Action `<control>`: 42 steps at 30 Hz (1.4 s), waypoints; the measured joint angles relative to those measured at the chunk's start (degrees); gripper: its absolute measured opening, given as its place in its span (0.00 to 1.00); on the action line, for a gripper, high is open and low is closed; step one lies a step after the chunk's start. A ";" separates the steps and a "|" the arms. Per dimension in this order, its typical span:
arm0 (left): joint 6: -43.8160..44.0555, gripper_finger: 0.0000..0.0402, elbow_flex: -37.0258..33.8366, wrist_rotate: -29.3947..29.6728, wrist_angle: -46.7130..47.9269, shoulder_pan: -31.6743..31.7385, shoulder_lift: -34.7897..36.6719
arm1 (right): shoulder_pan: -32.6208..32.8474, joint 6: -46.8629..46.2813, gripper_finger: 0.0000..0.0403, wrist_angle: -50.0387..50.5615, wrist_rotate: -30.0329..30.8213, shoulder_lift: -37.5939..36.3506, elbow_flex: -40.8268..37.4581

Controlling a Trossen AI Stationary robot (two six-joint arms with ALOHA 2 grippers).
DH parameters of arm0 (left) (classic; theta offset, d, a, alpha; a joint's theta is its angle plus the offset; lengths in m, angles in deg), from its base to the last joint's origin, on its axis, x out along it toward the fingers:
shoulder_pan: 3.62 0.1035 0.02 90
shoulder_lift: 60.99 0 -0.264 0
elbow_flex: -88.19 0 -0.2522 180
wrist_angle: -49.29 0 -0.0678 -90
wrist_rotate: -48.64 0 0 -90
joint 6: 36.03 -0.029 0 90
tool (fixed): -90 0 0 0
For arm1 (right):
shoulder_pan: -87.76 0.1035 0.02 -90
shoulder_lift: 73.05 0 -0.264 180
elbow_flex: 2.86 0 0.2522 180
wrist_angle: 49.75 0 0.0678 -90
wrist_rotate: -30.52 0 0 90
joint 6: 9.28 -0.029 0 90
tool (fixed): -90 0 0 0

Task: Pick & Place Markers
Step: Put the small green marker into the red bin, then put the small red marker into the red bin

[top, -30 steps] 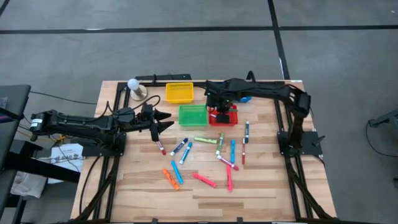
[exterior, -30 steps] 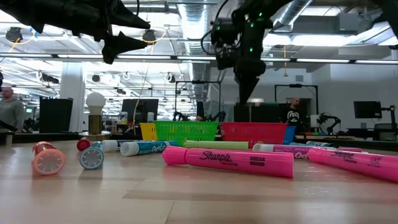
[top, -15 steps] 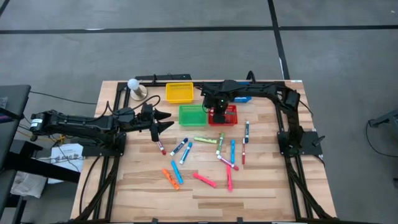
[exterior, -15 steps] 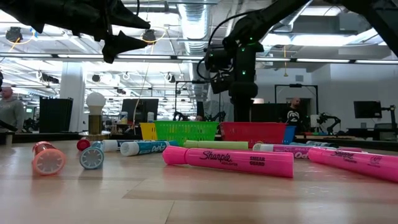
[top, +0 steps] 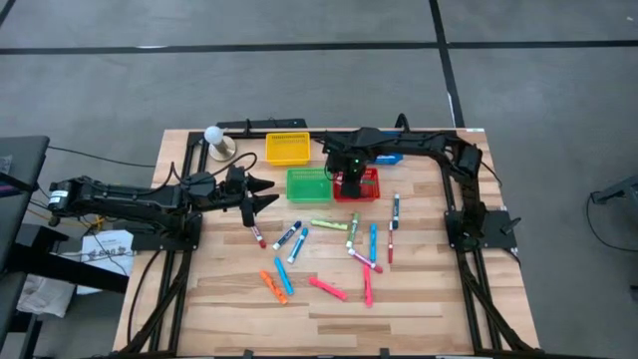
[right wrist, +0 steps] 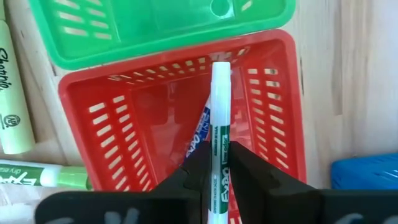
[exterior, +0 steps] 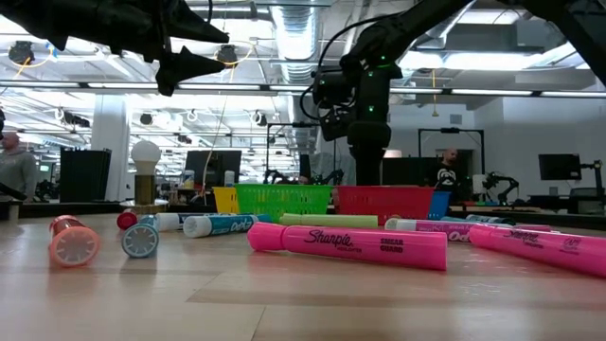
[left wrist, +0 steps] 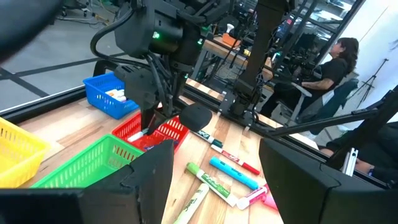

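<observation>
Here we held a white marker (right wrist: 220, 143) with green lettering in our right tool (right wrist: 216, 167), fingers narrow and pinched on its barrel, directly above the red basket (right wrist: 273, 124). The marker's long axis ran straight forward from between the fingers, its free tip over the basket's floor, where another marker (right wrist: 198, 138) already lay. The green basket (top: 308, 183) sat just beside the red one, and a blue basket (left wrist: 109, 99) on the red one's other side. Our left tool (top: 261, 193) hung wide and empty, well apart from the baskets, above the near end of the loose markers (top: 329, 249) scattered on the surface (top: 419, 309). In our judgement the release turned on one fact: the basket lay directly beneath the right tool's grip, so letting go should land the marker inside.
</observation>
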State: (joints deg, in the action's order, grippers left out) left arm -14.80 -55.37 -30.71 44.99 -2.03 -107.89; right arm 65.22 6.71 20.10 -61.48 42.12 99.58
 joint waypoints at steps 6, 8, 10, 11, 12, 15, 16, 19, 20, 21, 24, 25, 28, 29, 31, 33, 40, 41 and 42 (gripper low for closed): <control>0.00 0.59 0.00 0.00 0.00 -0.01 0.00 | -0.09 -0.99 0.16 -0.44 0.02 0.00 0.00; 0.00 0.59 0.00 -0.01 0.00 0.00 0.00 | -0.10 -0.99 0.18 -0.44 0.04 0.00 0.00; 0.00 0.59 0.00 -0.02 0.00 0.00 0.00 | -0.12 -0.99 0.20 -0.44 0.04 0.00 0.00; 0.00 0.59 0.00 0.00 0.00 0.01 0.00 | -0.10 -0.97 0.21 -0.42 0.04 0.00 0.00; 0.00 0.59 0.00 -0.01 0.00 0.00 0.00 | -0.02 -0.98 0.22 -0.30 0.04 0.00 0.00; 0.00 0.59 0.00 -0.01 0.00 0.01 0.00 | 0.32 -1.97 0.23 2.67 0.08 -0.04 0.80; 0.00 0.59 0.00 -0.02 0.00 0.01 0.00 | 0.47 -2.52 0.23 4.18 0.07 -0.07 1.45; 0.00 0.59 0.00 0.00 0.00 0.01 0.00 | 1.56 -3.63 0.23 10.15 0.07 -0.11 4.33; 0.00 0.59 0.00 -0.02 0.00 0.00 0.01 | 2.04 -4.11 0.23 11.90 0.04 -0.13 5.40; 0.00 0.59 0.00 -0.02 0.00 0.01 0.00 | 2.71 -4.63 0.23 13.48 0.04 -0.15 6.48; 0.00 0.59 0.00 -0.02 0.00 0.00 0.00 | 5.05 -7.05 0.23 17.54 0.28 -0.55 9.69; 0.00 0.59 0.00 -0.02 0.00 0.01 0.00 | 6.00 -8.08 0.23 18.53 0.31 -1.01 10.53; 0.00 0.59 0.00 -0.02 0.00 0.01 0.00 | 9.07 -13.41 0.23 20.17 0.02 -3.49 11.21; 0.00 0.59 0.00 -0.02 0.00 0.01 0.00 | 10.18 -15.96 0.23 21.35 -0.34 -4.39 11.21; 0.00 0.59 0.00 -0.02 0.00 -0.01 0.00 | 12.13 -21.25 0.23 23.36 -1.08 -6.61 11.21; 0.00 0.59 0.00 -0.02 0.00 0.01 0.02 | 14.32 -26.54 0.23 25.57 -1.09 -8.80 11.20; 0.00 0.59 0.00 -0.02 -0.02 -0.01 0.02 | 21.87 -43.49 0.23 26.02 -1.25 -16.57 6.46; 0.00 0.59 0.00 -0.02 0.00 0.00 0.02 | 22.80 -45.86 0.23 26.27 -1.31 -17.59 5.11; 0.00 0.59 0.00 -0.02 -0.01 0.00 0.02 | 23.69 -48.20 0.23 26.07 -1.29 -18.55 3.61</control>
State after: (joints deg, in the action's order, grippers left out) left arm -14.80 -55.37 -30.72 44.98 -2.03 -107.86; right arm 88.91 -41.48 46.17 -62.77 23.58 103.20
